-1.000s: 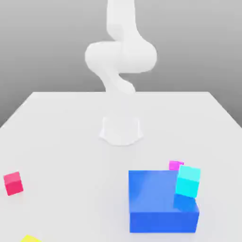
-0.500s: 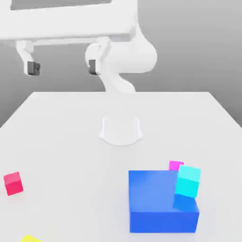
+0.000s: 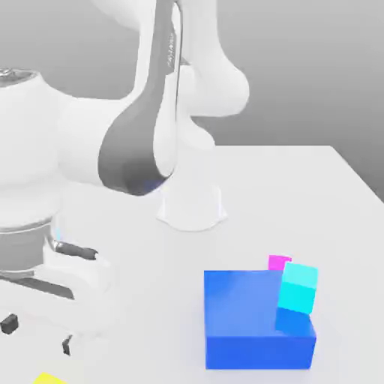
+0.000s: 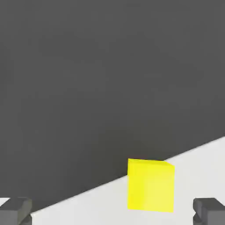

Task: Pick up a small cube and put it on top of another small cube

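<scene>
The small yellow cube (image 3: 48, 379) lies at the table's front edge on the exterior view's left, and it appears close up in the hand view (image 4: 150, 185), right by the table's edge. My gripper (image 3: 37, 335) hangs open just above and behind it, its dark fingertips (image 3: 9, 324) spread wide with nothing between them. In the hand view the gripper (image 4: 113, 213) has the cube off-centre between its two fingers (image 4: 15, 211), nearer one of them and touching neither. The other small cube is hidden behind my hand and arm.
A big blue block (image 3: 247, 322) stands at the front on the exterior view's right, with a cyan cube (image 3: 298, 287) leaning on its far corner and a magenta cube (image 3: 279, 262) behind it. The arm's base (image 3: 192, 206) sits mid-table. The table edge runs close to the yellow cube.
The arm has swung down from high above to the front of the exterior view's left. The hand now hangs low over the yellow cube and covers the spot where the red cube showed.
</scene>
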`<state>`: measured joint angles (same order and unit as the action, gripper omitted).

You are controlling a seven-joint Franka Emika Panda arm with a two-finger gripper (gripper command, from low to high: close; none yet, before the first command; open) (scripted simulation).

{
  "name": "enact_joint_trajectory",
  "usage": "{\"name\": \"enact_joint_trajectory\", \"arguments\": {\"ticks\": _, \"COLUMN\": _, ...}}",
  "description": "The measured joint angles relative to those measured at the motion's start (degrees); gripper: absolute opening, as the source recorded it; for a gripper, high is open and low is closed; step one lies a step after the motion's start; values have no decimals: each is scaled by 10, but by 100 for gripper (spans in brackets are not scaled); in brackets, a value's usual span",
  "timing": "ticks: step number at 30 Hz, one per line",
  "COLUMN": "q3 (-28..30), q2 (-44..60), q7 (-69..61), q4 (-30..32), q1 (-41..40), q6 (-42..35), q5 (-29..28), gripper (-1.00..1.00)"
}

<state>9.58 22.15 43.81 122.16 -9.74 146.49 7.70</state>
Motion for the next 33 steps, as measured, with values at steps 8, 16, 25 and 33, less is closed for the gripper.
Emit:
{"name": "enact_joint_trajectory", "arguments": {"ticks": 8, "q3": -16, "q2": 120, "q7": -14, "q4": -24, "q1": -23, "q6": 68, "q5": 23, "gripper": -100}}
{"name": "enact_joint_trajectory", "arguments": {"ticks": 16, "q3": -5, "q2": 72, "q7": -6, "q4": -13, "q1": -15, "q6": 31, "q5": 12, "gripper": -100}}
{"name": "enact_joint_trajectory", "arguments": {"ticks": 25, "q3": 91, "q2": -59, "q7": 103, "q4": 116, "q1": -45, "q6": 22, "q5": 31, "gripper": -100}}
{"name": "enact_joint_trajectory", "arguments": {"ticks": 33, "q3": 179, "q2": -151, "q7": 249, "q4": 236, "q1": -80, "q6": 53, "q5": -7, "gripper": -100}}
